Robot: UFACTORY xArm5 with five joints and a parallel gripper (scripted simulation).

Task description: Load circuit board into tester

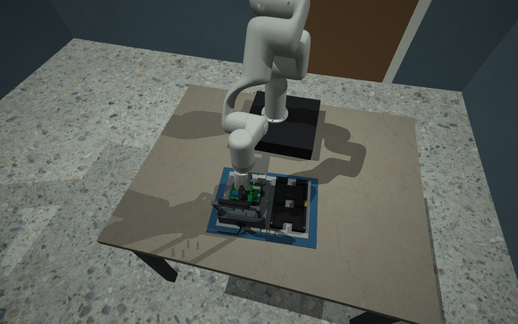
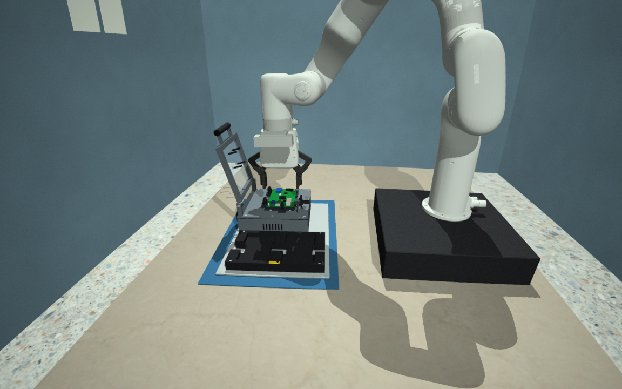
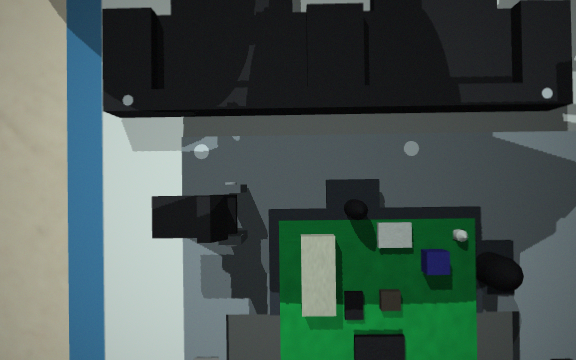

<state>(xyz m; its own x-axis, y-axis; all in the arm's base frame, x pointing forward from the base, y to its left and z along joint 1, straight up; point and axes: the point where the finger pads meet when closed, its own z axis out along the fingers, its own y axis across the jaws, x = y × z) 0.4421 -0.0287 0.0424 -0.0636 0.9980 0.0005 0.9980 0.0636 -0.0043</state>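
The green circuit board (image 1: 255, 193) (image 2: 275, 198) (image 3: 393, 270) lies in the grey tester (image 2: 250, 223) (image 3: 448, 172), component side up and seemingly flat. Its long white connector (image 3: 318, 275) runs along the side facing the robot base. Black posts (image 3: 356, 209) (image 3: 499, 272) stand around it; I cannot tell which one is the lone post. A pale round tip (image 3: 460, 235) shows at one corner; whether both pins are through is unclear. The lid (image 2: 228, 175) stands open. My gripper (image 2: 281, 185) is open and empty just above the board; its fingers are outside the wrist view. The black tray (image 2: 303, 266) (image 3: 268, 105) holds no board.
The raised lid's black handle (image 1: 232, 203) (image 2: 222, 129) stands beside the gripper, on the side away from the base. A black latch block (image 3: 183, 217) sits at the tester's base side. A blue mat (image 2: 269, 283) (image 3: 85, 200) lies underneath. The black base block (image 2: 453, 263) stands farther right.
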